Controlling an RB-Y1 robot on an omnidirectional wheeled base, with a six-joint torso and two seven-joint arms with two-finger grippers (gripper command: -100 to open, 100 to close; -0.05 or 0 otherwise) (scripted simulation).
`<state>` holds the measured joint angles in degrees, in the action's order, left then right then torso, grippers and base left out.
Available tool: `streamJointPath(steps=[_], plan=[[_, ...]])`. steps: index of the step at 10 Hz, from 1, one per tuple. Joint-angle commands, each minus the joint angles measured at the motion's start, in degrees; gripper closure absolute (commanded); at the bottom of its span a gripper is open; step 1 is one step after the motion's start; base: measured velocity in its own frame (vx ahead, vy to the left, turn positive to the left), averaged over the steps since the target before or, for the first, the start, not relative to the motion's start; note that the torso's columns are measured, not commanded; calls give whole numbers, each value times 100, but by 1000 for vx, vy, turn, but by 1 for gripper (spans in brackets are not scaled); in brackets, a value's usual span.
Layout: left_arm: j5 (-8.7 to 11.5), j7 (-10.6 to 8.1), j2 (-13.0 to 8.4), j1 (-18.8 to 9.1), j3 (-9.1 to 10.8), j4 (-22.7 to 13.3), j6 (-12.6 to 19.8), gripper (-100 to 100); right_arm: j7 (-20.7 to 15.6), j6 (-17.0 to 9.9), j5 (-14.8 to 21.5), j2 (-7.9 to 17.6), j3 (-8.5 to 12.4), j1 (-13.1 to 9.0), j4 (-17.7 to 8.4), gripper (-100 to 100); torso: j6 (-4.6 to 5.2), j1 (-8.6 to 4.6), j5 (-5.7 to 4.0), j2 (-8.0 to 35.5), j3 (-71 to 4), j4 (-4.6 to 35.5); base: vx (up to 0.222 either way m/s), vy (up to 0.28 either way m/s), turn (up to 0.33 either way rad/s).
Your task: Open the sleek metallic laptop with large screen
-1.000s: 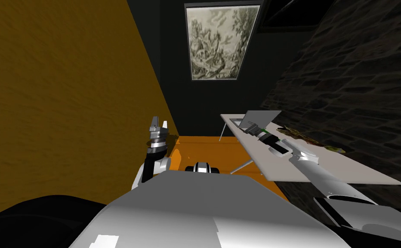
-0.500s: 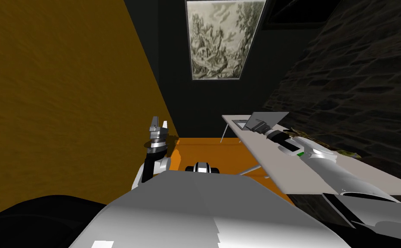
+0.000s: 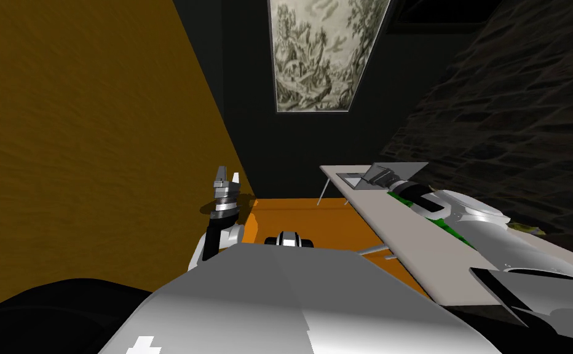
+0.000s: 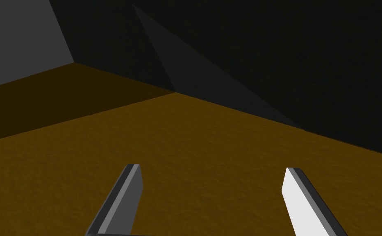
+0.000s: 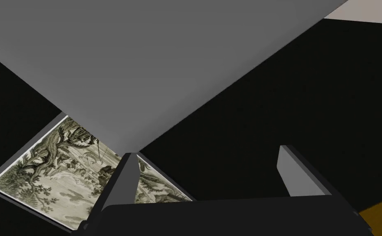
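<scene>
My right jaws, apart and empty, sit at the part-raised lid [image 5: 145,61] of the laptop [image 3: 402,168] on the surface's [image 3: 402,227] far end, so I should push its edge back gently; left jaws gape idle.

Left hand [image 4: 213,169]: two fingers [image 4: 120,203] stood wide apart, nothing between them. One finger was dark grey, the other pale. Beyond them lay a flat ochre-brown surface [image 4: 194,135], meeting near-black planes [image 4: 288,61]. A grey plane [image 4: 18,37] adjoined those, past the darker finger.
</scene>
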<state>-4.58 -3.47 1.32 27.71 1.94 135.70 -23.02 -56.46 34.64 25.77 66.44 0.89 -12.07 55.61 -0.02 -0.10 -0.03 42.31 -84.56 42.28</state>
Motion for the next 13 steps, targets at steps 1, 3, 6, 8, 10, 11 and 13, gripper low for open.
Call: streamJointPath(steps=[1,3,6,8,10,11,13], plan=[[0,0,0,0,0,0,0,0,-222,43,-8,193,17,-142,-376,-100,3,-8,-4,10,8,4,93,46,-31],[0,0,0,0,0,0,0,0,-315,20,-9,295,15,-213,-521,-100,1,8,2,-3,-1,1,98,51,-24],[0,0,-1,-1,0,-1,0,0,-285,-20,-9,264,17,-165,-421,100,-1,-1,-2,8,6,3,15,8,-4],[0,0,-1,-1,0,-1,0,0,106,143,35,672,-229,-6,-485,100,0,13,4,-9,-5,-1,66,31,67],[0,0,0,0,0,0,0,0,391,224,56,935,-353,74,-517,100,-5,13,6,-22,-15,-5,75,22,36],[0,0,0,0,0,0,0,0,542,306,78,1102,-476,154,-549,100,-6,4,3,-16,-10,-3,92,24,89],[0,0,0,0,0,0,0,0,839,387,100,1383,-599,234,-581,100,-2,0,-2,-14,-9,-5,76,29,45]])
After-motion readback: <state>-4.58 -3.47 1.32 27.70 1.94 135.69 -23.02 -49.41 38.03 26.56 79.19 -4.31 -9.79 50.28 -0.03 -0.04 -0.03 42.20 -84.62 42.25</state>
